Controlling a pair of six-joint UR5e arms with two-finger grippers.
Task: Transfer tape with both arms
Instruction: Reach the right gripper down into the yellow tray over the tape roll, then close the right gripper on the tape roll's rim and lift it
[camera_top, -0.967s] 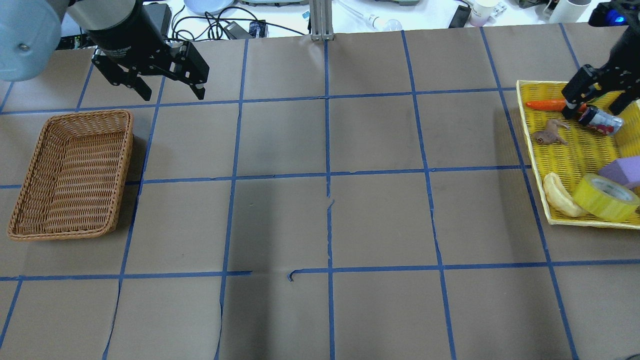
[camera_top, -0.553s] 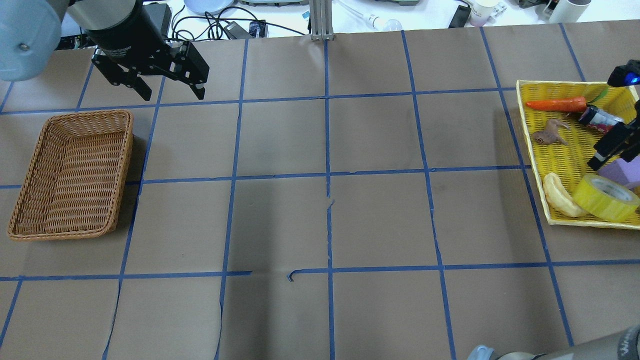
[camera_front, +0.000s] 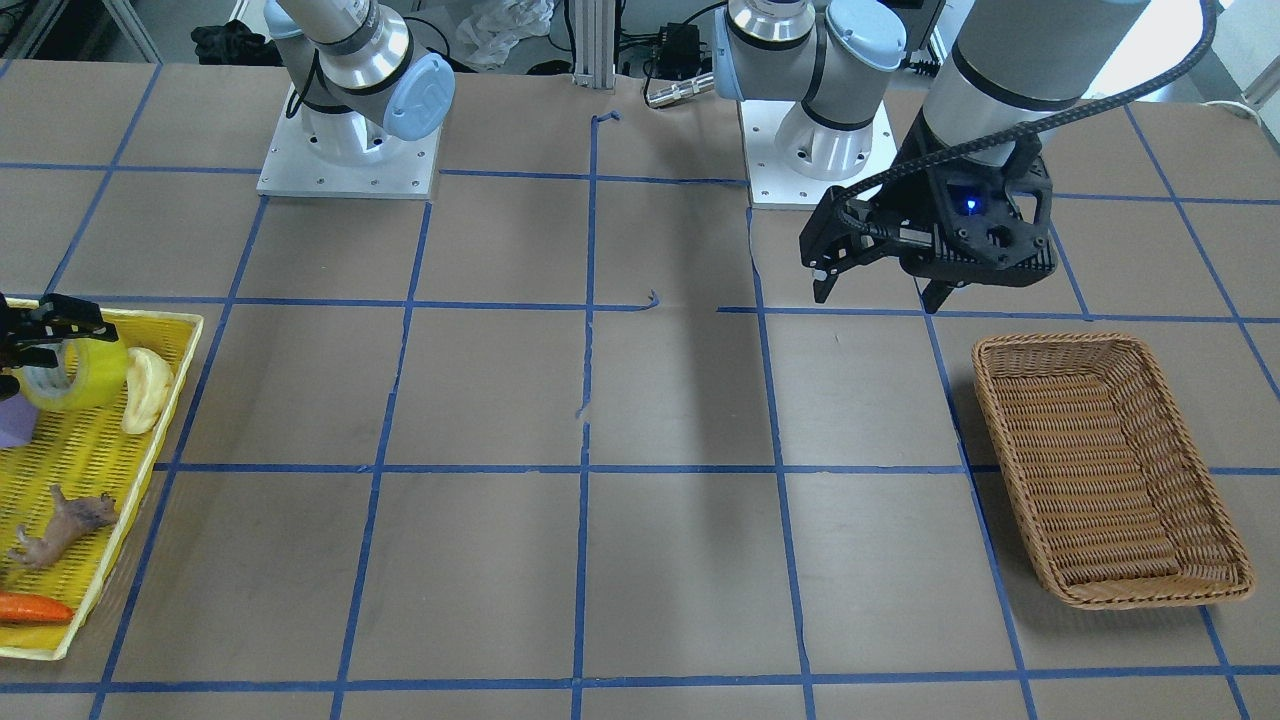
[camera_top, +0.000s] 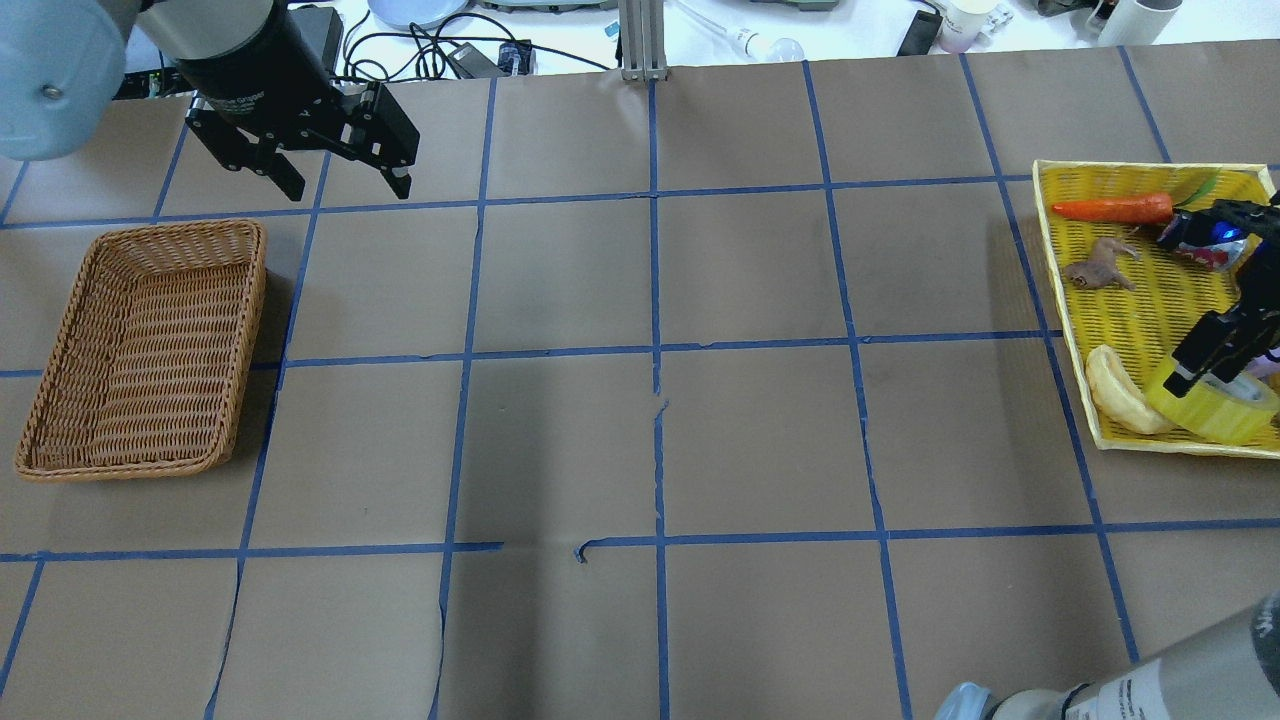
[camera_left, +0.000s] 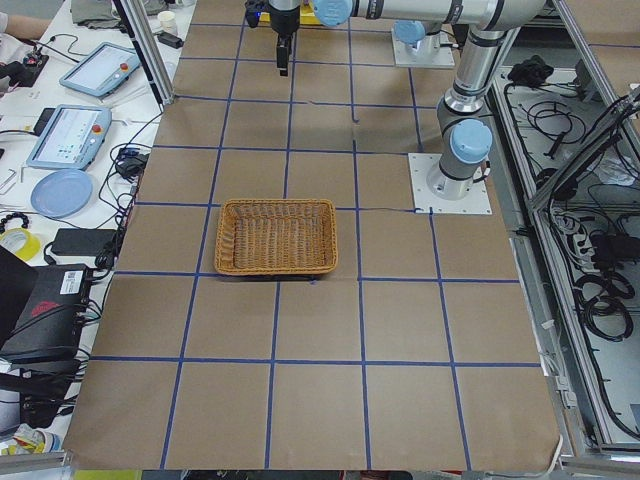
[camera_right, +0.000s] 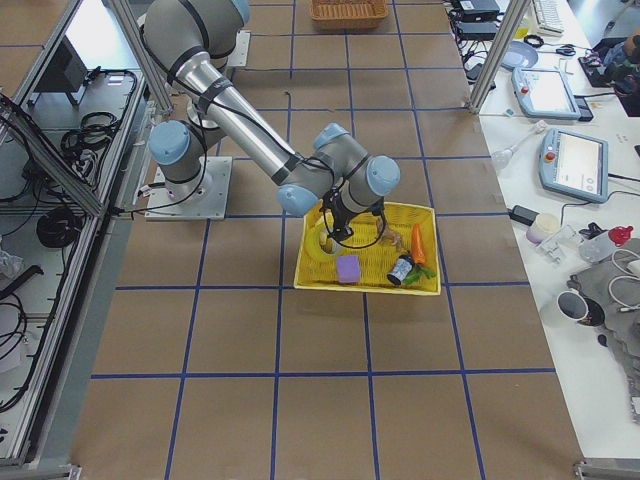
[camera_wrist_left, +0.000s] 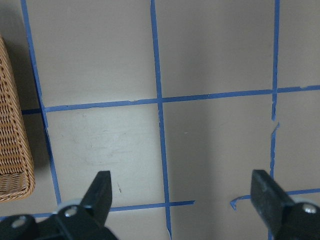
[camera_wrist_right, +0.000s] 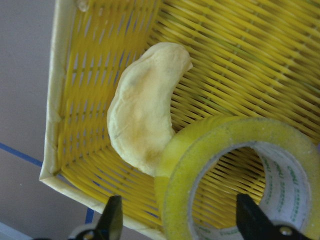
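The right arm's black two-finger gripper (camera_wrist_right: 182, 222) hangs with its fingers spread wide, holding nothing. It sits directly above the wide roll of translucent yellow packing tape with a white printed core (camera_wrist_right: 225, 130). In the wrist view, one fingertip sits outside the roll's wall and the other over its hollow centre, so the wall lies between them. Whether either finger touches the roll cannot be told.

The tape lies tilted in the near corner of a shallow yellow mesh tray (camera_top: 1140, 310) at the table's right end. It leans against a pale yellow banana-shaped toy (camera_wrist_right: 142, 115). A purple foam block (camera_right: 348, 268) sits just beside it. Farther back in the tray are a small brown toy animal (camera_top: 1098, 268) and an orange toy carrot (camera_top: 1110, 209).

Well apart, the left arm's black gripper (camera_top: 347, 185) hovers over the brown paper-covered table with blue tape grid lines (camera_top: 750, 430). Its fingers are also spread and empty. It is near the far end of an empty woven wicker basket (camera_top: 140, 350).

The task looks barely begun. The roll has not been grasped or lifted. Closing on the wall, carrying it toward the middle, passing it to the left gripper and, probably, dropping it in the wicker basket all remain.
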